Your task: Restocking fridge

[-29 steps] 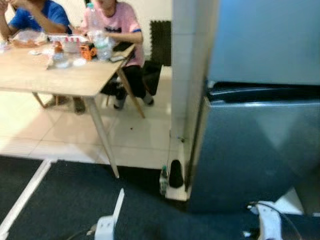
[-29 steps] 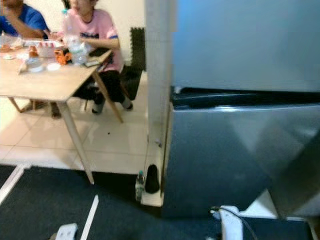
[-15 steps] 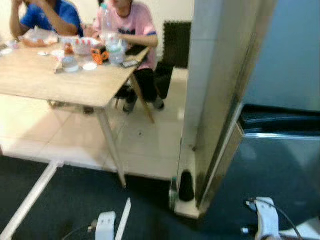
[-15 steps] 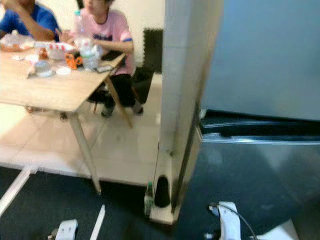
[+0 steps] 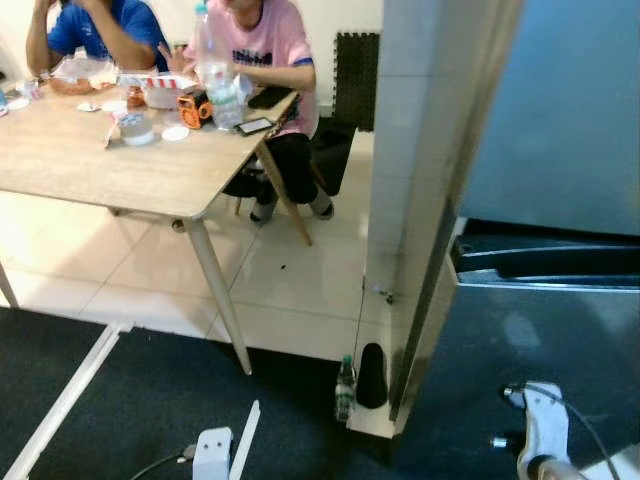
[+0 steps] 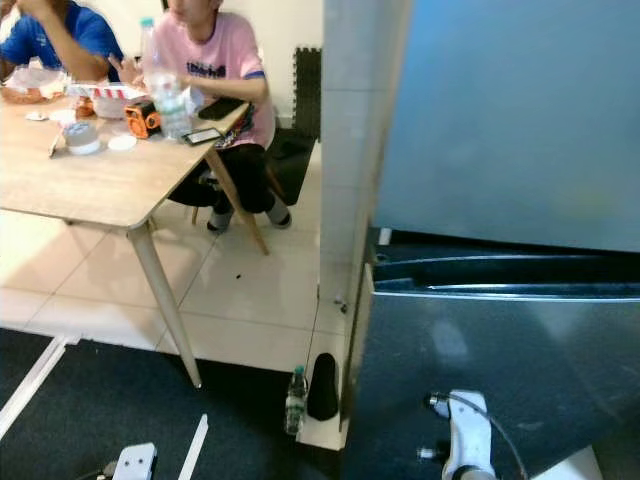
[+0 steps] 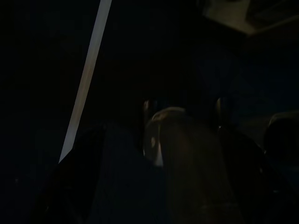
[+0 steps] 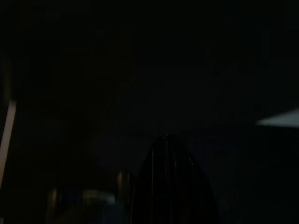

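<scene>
A grey two-door fridge stands at the right, its upper door [image 5: 560,110] and lower door [image 5: 530,370] both closed. A small bottle [image 5: 345,388] stands on the floor at the foot of the white tiled pillar [image 5: 410,150], beside a black cone-shaped object [image 5: 372,377]. My left arm [image 5: 211,455] and right arm [image 5: 540,440] hang low at the bottom of the eye views. The wrist views are very dark. In the left wrist view a dim rounded shape [image 7: 163,135] sits close to the camera; what it is cannot be made out.
A wooden table [image 5: 90,170] at the left carries bottles [image 5: 210,60], a phone [image 5: 253,125] and small items. Two people sit behind it, one in pink [image 5: 265,45], one in blue [image 5: 95,25]. Dark carpet [image 5: 120,400] with a white stripe [image 5: 60,400] lies in front.
The whole picture has shifted and sharpened, so the camera has moved: the pillar and fridge now sit further right and more of the table shows. Nothing in the scene has visibly moved.
</scene>
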Controlling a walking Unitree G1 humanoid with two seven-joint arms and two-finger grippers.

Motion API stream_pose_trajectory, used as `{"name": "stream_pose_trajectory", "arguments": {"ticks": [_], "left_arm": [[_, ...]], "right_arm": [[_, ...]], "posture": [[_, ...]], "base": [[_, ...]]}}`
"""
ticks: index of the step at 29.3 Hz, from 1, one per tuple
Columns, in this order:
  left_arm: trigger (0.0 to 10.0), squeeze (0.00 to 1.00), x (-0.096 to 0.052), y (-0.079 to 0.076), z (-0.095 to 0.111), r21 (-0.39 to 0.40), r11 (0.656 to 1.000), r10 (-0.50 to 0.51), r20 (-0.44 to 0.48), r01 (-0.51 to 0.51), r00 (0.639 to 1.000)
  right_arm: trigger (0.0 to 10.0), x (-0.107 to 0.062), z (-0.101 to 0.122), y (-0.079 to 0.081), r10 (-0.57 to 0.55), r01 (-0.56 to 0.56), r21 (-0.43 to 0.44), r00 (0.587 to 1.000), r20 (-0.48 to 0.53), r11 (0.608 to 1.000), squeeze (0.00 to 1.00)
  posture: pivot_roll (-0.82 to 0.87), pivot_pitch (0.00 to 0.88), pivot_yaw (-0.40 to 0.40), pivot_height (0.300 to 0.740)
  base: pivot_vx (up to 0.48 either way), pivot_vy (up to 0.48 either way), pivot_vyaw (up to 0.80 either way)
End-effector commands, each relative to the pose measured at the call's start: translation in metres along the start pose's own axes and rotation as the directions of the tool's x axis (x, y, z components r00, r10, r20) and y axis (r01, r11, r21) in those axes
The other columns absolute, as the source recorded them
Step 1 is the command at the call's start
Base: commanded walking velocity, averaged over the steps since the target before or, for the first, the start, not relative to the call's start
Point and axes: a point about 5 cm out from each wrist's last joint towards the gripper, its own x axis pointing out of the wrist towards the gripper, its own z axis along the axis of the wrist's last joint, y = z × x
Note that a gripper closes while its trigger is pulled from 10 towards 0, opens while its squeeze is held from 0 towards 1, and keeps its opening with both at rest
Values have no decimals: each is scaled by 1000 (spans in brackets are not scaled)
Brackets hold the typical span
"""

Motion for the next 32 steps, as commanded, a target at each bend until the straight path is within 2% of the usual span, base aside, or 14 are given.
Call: {"name": "stream_pose_trajectory", "arguments": {"ticks": [1,2,4,6,9,12,13,15,20,22,26,29,30,32], "left_arm": [[10000,0,-1,1,-4,-16,1000,3,-8,-3,1000],[10000,0,-1,0,-4,-15,1000,-1,-9,1,1000],[10000,0,-1,0,-4,-13,1000,-3,-10,3,1000],[10000,0,-1,0,-4,-16,1000,-3,-11,3,1000],[10000,0,-1,0,-6,-19,1000,-3,-13,3,1000],[10000,0,-1,0,-6,-21,1000,-4,-13,4,1000],[10000,0,0,-1,-5,-23,1000,-8,-10,8,1000],[10000,0,0,-1,-5,-23,1000,-8,-10,8,1000],[10000,0,0,-3,-3,-25,1000,-14,-3,14,1000],[10000,0,0,-4,-3,-25,1000,-15,-2,15,1000],[10000,0,0,-4,-3,-25,1000,-15,-2,15,1000],[10000,0,0,-4,-3,-27,1000,-14,-2,14,1000],[10000,0,0,-4,-3,-27,1000,-14,-2,14,1000],[10000,0,0,-3,-3,-26,1000,-8,1,8,1000]], "right_arm": [[10000,1,5,2,-2,1,28,999,33,1000,0],[10000,4,36,5,18,-31,91,989,146,995,0],[10000,4,46,6,28,-48,110,983,181,993,0],[10000,4,70,11,60,-100,140,962,267,985,0],[10000,1,120,20,103,-169,125,904,415,978,0],[10000,-2,138,24,113,-185,112,878,465,976,0],[10000,-7,163,30,124,-205,95,838,531,974,0],[10000,-7,163,30,124,-205,95,838,531,974,0],[10000,-13,186,38,148,-234,73,794,589,969,0],[10000,-14,188,39,153,-240,70,790,594,968,0],[10000,-6,168,38,149,-210,61,843,517,976,0],[10000,6,110,31,111,-130,42,943,313,991,0],[10000,6,110,31,111,-130,42,943,313,991,0],[10000,9,71,24,74,-88,70,979,190,994,0]], "posture": [[-43,0,23,740],[-43,0,23,740],[-43,0,23,740],[-43,0,23,740],[-42,0,21,740],[-43,0,20,740],[-43,0,20,740],[-43,0,20,740],[-42,0,18,740],[-42,0,18,740],[-45,0,18,740],[-41,0,21,740],[-41,0,21,740],[-38,0,22,740]], "base": [[0,0,0],[0,0,0],[0,0,0],[0,0,0],[0,0,0],[0,0,0],[0,0,0],[0,0,0],[0,0,0],[0,0,0],[0,0,0],[0,0,0],[0,0,0],[0,0,0]]}}
